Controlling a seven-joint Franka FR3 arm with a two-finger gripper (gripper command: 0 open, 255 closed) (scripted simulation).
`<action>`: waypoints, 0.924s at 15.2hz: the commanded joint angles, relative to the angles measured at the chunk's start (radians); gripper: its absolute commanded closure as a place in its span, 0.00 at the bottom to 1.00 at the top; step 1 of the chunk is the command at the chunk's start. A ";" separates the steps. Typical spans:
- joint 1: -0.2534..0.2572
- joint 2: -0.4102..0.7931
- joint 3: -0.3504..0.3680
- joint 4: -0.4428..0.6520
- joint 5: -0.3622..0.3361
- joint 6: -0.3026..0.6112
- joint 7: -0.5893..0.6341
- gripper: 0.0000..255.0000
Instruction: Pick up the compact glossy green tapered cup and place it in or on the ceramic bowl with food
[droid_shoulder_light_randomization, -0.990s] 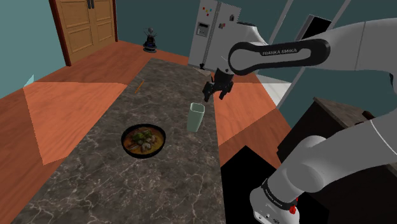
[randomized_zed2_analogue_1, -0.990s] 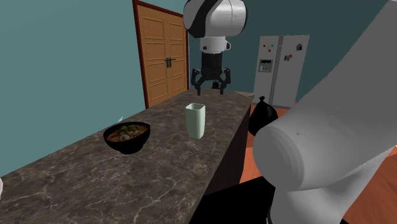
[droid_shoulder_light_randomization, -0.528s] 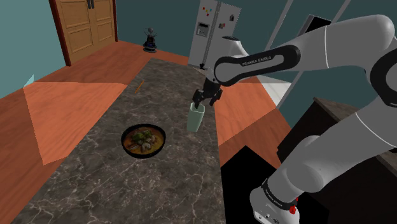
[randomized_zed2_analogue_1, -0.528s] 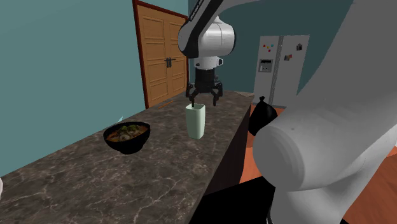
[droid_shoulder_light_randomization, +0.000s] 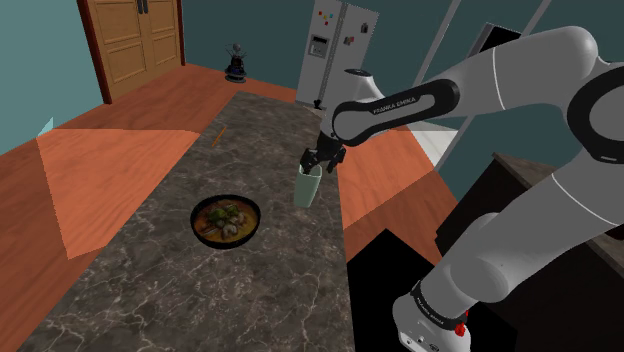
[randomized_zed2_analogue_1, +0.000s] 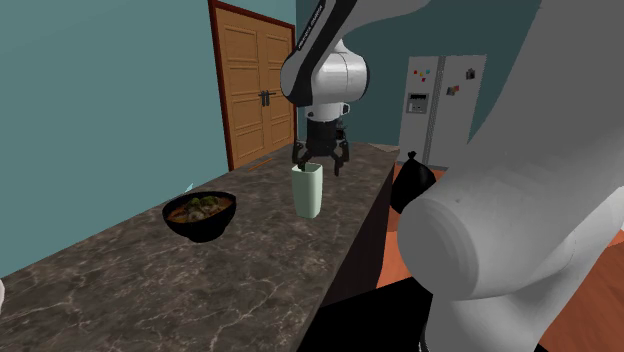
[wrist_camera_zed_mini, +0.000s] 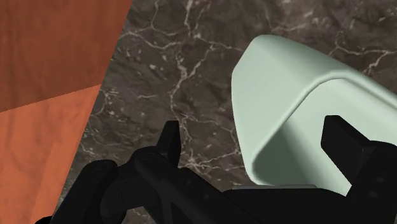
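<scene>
Black fingers (wrist_camera_zed_mini: 170, 139) stand apart, clasping nothing: one hangs inside the pale green cup (wrist_camera_zed_mini: 286, 89), the other outside its wall. The gripper (droid_shoulder_light_randomization: 320, 160) has sunk lower over the rim than half a second ago. The cup stands upright on the dark marble countertop (droid_shoulder_light_randomization: 250, 300) near its edge, with the dark bowl of food (randomized_zed2_analogue_1: 203, 231) well apart.

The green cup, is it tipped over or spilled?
No, nothing stands out. The pale green tapered cup stands upright on the dark marble counter, apart from the black bowl of food, which sits level. Nothing is spilled.
</scene>
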 joint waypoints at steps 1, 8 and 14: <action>0.000 0.000 0.000 -0.001 0.000 0.002 0.000 0.00; 0.000 0.000 0.000 -0.001 0.000 0.001 0.000 1.00; 0.000 0.000 0.000 -0.001 0.000 0.002 0.000 1.00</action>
